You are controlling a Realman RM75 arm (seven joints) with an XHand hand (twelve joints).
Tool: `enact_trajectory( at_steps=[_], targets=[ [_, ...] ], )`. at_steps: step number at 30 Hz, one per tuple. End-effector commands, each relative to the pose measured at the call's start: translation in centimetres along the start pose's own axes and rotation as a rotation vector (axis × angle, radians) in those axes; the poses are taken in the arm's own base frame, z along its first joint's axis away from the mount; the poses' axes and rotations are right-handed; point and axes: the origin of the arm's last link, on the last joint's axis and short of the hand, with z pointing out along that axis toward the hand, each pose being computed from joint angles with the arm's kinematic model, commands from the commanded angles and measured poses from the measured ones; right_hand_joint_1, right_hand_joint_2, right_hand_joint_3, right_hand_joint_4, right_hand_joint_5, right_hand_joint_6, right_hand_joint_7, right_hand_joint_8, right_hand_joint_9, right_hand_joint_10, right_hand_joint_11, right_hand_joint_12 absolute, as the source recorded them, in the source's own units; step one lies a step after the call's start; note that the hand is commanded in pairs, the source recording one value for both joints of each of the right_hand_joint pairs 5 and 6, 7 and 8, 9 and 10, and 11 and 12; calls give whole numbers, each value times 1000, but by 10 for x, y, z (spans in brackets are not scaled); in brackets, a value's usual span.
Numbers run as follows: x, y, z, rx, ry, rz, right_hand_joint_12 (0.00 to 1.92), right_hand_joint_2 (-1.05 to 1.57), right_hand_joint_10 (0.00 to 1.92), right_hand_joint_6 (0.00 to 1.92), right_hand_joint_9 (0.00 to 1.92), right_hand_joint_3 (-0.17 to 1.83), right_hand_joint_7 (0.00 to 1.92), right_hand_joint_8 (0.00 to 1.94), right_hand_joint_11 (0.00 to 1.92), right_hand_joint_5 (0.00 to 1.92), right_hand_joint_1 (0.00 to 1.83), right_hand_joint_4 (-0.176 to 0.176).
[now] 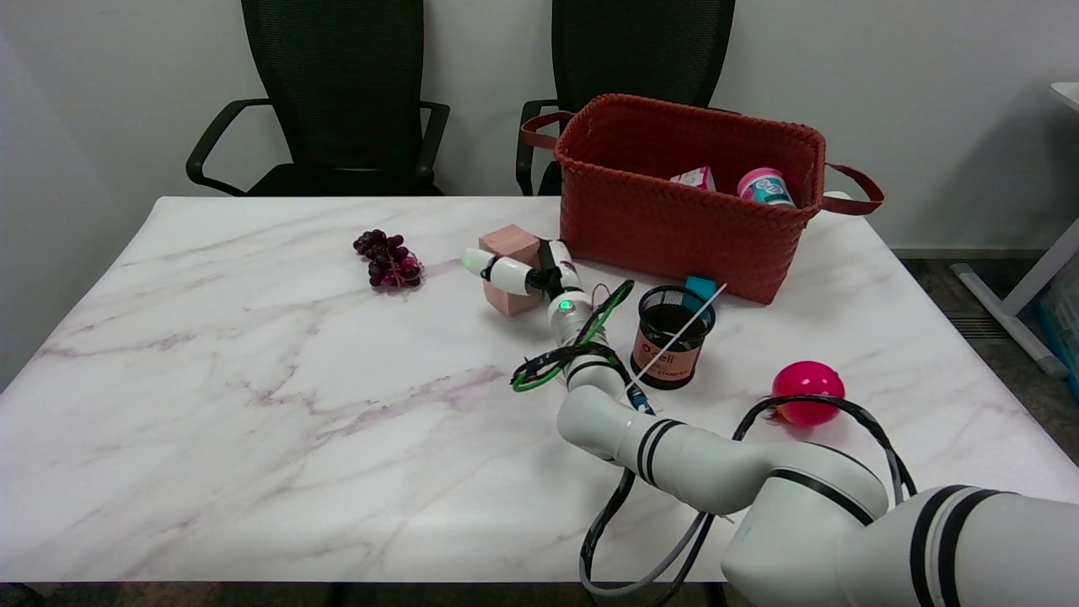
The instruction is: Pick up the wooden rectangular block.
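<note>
My right hand [529, 276] is at the pale wooden rectangular block [511, 268], which stands near the table's far middle, just left of the woven red basket [683, 190]. One white finger [497, 271] lies across the block's front face, another part of the hand sits against its right side, so the fingers are wrapped around it. I can't tell if the block is off the white marble-pattern table [253, 379] or resting on it; it looks slightly tilted. A green light shows on the wrist.

Left of the block, well apart, is a bunch of dark purple grapes [388, 260]. Right of my arm stands a black mesh pen cup [673, 335] with a white strip from my arm passing in front of it. A shiny pink ball [807, 391] sits nearer the right edge. Inside the basket I see a pink-lidded jar [764, 186] and a small pink-and-white box [695, 178]. Two black office chairs [337, 93] stand behind the table.
</note>
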Motion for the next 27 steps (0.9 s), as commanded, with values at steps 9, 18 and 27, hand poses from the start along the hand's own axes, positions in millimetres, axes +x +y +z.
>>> enact_trajectory(
  at_steps=[9,18,27],
  targets=[
    [1,-9,-5,38,67,64,861,903,1020,1110,1020,38,1263,1263,861,1110,1020,0],
    [-1,-51,-22,220,98,165,991,910,1052,1012,1052,13,1277,1277,991,1012,1076,0],
    [-5,-109,-42,458,116,194,1005,849,1081,933,1081,167,1283,1283,1005,933,1120,0]
  ],
)
